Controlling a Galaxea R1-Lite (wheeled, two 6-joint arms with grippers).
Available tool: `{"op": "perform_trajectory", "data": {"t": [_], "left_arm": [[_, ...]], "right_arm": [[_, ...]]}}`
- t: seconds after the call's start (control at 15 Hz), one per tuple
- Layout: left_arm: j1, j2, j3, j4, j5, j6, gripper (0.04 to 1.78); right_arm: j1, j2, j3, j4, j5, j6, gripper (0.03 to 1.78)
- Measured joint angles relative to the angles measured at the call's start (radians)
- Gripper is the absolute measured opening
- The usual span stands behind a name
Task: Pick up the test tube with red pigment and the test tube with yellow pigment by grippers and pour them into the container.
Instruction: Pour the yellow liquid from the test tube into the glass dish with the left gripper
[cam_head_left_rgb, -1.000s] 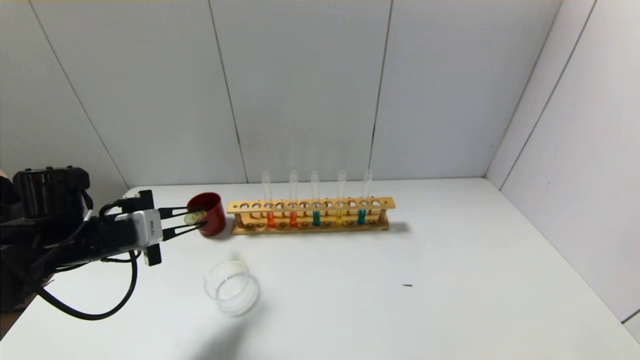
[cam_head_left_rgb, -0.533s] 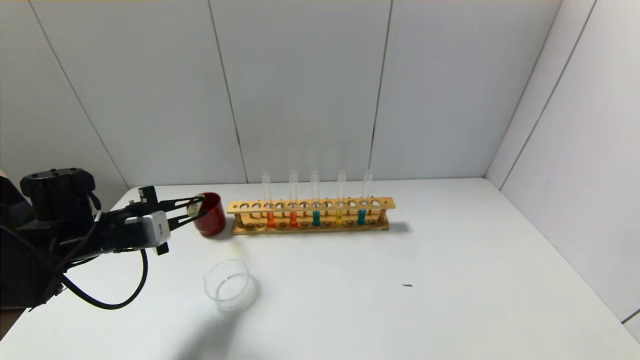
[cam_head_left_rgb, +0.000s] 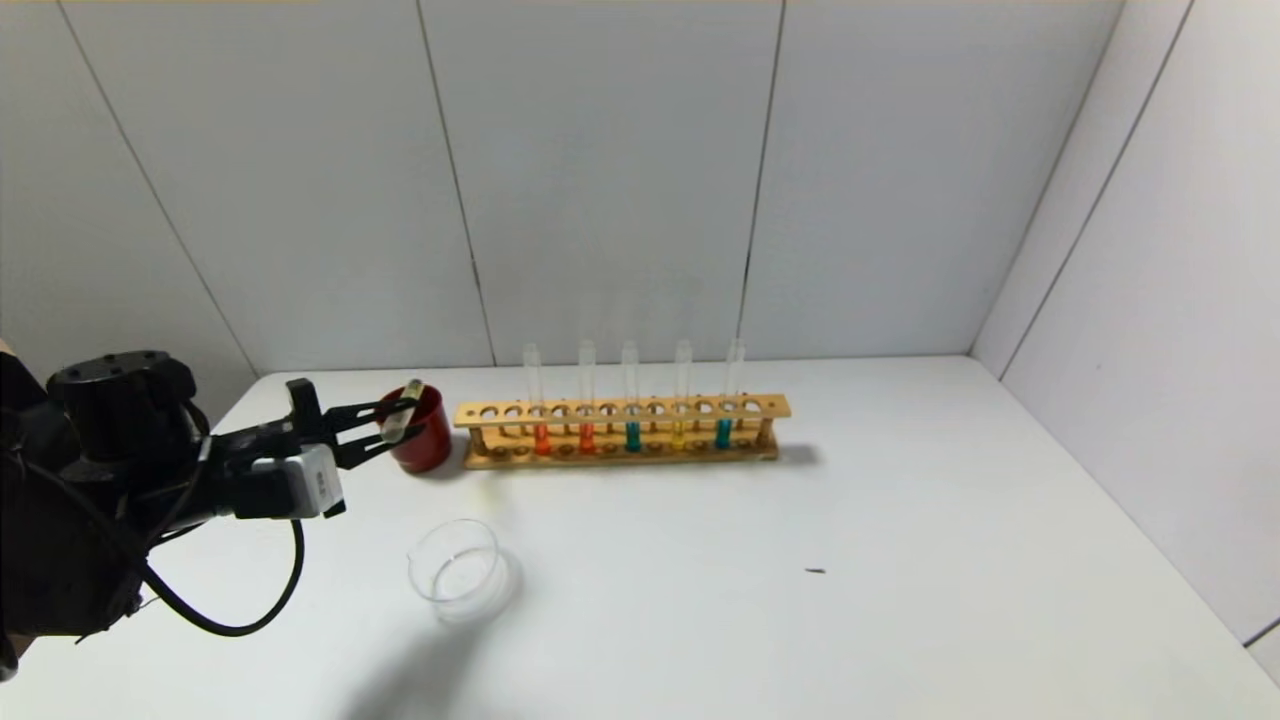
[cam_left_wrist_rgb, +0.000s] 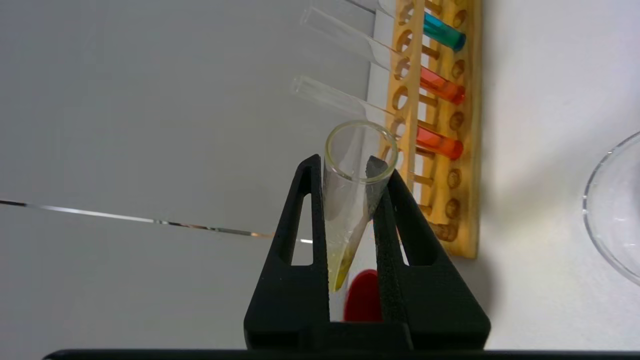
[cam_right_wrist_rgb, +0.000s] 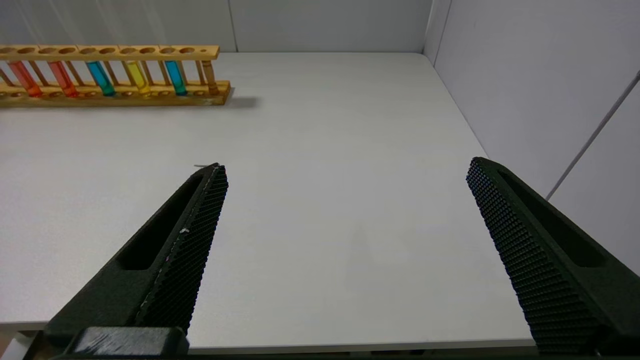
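Left gripper (cam_head_left_rgb: 393, 428) jaws clamp pale-yellow tube (cam_left_wrist_rgb: 352, 200) high up in front of red cup (cam_head_left_rgb: 428, 440); right gripper (cam_right_wrist_rgb: 345, 210) jaws spread wide.

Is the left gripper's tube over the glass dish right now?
No: in the head view the left gripper holds its tube high up in front of the red cup, left of the dish.

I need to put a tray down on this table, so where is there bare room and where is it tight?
Most bare table lies right of the glass dish and in front of the wooden rack, marked only by a small dark speck. It is crowded at the back left, where the left tool holds a nearly empty tube high up in front of the red cup.
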Motion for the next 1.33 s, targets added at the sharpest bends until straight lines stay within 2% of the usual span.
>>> {"op": "perform_trajectory", "data": {"t": [0.27,0.53,0.93,1.33], "left_arm": [[0.004,0.025,0.002,-0.019,-0.043,0.036,0.32],[0.002,0.049,-0.003,-0.070,-0.031,0.044,0.32],[-0.031,0.078,-0.015,-0.069,-0.017,0.164,0.32],[-0.031,0.116,-0.040,-0.064,-0.019,0.286,0.32]], "right_arm": [[0.000,0.000,0.000,0.000,0.000,0.000,1.75],[0.000,0.000,0.000,0.000,0.000,0.000,1.75],[0.000,0.000,0.000,0.000,0.000,0.000,1.75],[0.000,0.000,0.000,0.000,0.000,0.000,1.75]]}}
